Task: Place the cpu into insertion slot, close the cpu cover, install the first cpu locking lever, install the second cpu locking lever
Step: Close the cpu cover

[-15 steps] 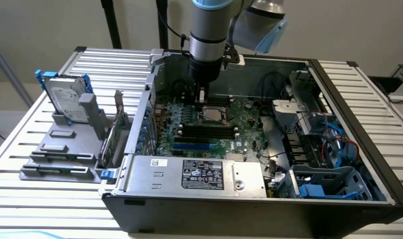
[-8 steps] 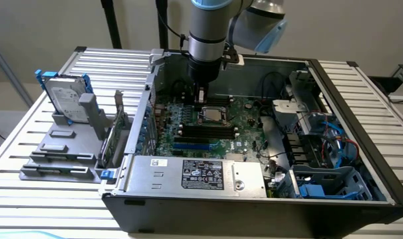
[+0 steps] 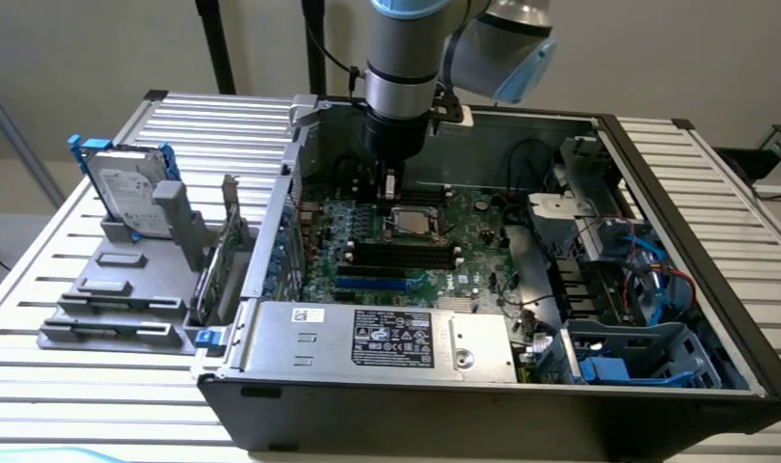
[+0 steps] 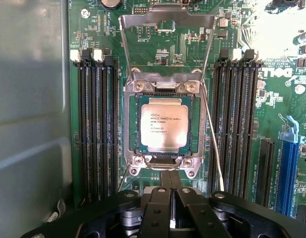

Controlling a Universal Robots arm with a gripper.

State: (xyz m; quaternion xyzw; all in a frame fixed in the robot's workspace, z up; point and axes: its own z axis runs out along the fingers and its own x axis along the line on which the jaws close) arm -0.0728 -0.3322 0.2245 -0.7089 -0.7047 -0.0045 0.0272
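Gripper (image 4: 171, 191) hung closed, with nothing between its fingers, just beside one edge of the insertion slot (image 4: 165, 85) in the middle of the green motherboard (image 4: 93, 29). The cpu (image 4: 163, 123) lay seated in that slot, silvery face up. The cpu cover (image 4: 143, 19) stood swung open past the slot's opposite edge. A thin wire lever (image 4: 212, 134) slanted along one side.

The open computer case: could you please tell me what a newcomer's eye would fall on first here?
The silvery cpu sits in the insertion slot in the middle of the green motherboard, with the cpu cover raised off it. The gripper, shut and empty, hangs close beside the slot. At the exterior view's left, outside the case, a hard drive stands in a grey rack.
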